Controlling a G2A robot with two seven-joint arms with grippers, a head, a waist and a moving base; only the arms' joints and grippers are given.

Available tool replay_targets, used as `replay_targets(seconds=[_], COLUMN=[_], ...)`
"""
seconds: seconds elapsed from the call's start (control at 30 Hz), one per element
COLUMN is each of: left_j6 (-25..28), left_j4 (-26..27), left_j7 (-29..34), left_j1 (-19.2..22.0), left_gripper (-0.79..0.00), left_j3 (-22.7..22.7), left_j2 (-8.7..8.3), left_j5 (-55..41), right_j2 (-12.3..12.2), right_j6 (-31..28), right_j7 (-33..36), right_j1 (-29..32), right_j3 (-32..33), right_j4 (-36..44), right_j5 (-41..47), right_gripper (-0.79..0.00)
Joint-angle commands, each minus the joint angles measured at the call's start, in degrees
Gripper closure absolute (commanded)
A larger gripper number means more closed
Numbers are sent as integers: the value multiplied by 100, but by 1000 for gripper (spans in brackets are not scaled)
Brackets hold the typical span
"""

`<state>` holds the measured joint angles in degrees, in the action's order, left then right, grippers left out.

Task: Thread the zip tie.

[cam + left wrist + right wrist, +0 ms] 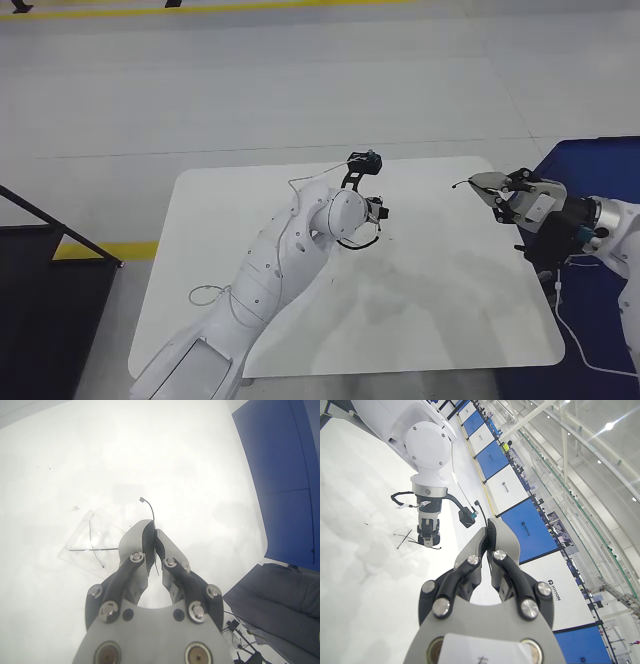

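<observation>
My left gripper [154, 525] is shut on a thin black zip tie [151, 510]. The tie's square head sticks out past the fingertips and its tail hangs back between the fingers. In the top view this gripper [377, 212] points down over the middle of the white table [450, 300]. My right gripper [488, 525] is shut on a second black zip tie [482, 512], head outward. It hovers over the table's right side [487, 187], its zip tie [462, 184] aimed at the left gripper [428, 541]. The two grippers are well apart.
A clear flat tray [75, 540] lies on the table beside the left gripper, with two loose zip ties [93, 549] crossed on it. A blue mat [600, 160] borders the table's right edge. Grey cloth [275, 590] and loose cables [237, 630] lie off that edge.
</observation>
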<state>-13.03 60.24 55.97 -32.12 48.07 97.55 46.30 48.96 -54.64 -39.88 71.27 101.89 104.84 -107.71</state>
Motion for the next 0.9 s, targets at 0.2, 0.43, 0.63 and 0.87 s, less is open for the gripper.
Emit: replay_targets(seconds=[0.2,0.43,0.63,0.87], left_j6=[0,0,123,116], left_j4=[0,0,35,290], left_j7=[0,0,-142,-156], left_j1=[0,0,-112,-253], left_gripper=[0,0,0,0], left_j3=[0,0,16,136], left_j2=[0,0,-13,-65], left_j5=[0,0,-9,106], right_j2=[0,0,10,-20], right_j6=[0,0,80,-50], right_j7=[0,0,74,492], right_j1=[0,0,56,1], right_j3=[0,0,-35,-28], right_j4=[0,0,3,5], right_j5=[0,0,158,557], right_gripper=[0,0,0,0])
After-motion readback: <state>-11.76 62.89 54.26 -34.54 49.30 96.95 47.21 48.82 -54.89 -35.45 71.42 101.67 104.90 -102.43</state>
